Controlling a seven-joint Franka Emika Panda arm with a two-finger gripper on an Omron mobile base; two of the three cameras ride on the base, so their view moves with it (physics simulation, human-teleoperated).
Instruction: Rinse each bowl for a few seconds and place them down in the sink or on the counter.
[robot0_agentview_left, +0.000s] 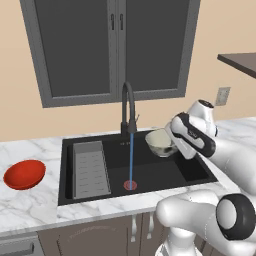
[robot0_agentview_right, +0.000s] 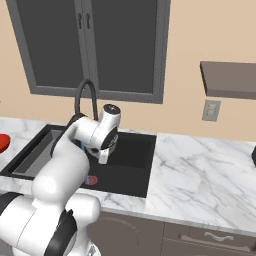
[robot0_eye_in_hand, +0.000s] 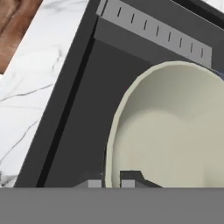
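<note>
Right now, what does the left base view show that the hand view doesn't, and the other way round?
Left base view alone: the red bowl on the counter left of the sink, the black tap running water onto the red drain.
Hand view alone: the end effector clamped on the bowl's rim, up close.
Both: the grey-beige bowl above the sink, and the ribbed tray.

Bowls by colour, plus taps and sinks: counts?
Red bowl, on the counter left of the sink: 1
Grey-beige bowl, gripped by its rim in the gripper over the basin, beside the running water: 1
Black tap: 1
Black sink: 1
Total: 4
</note>
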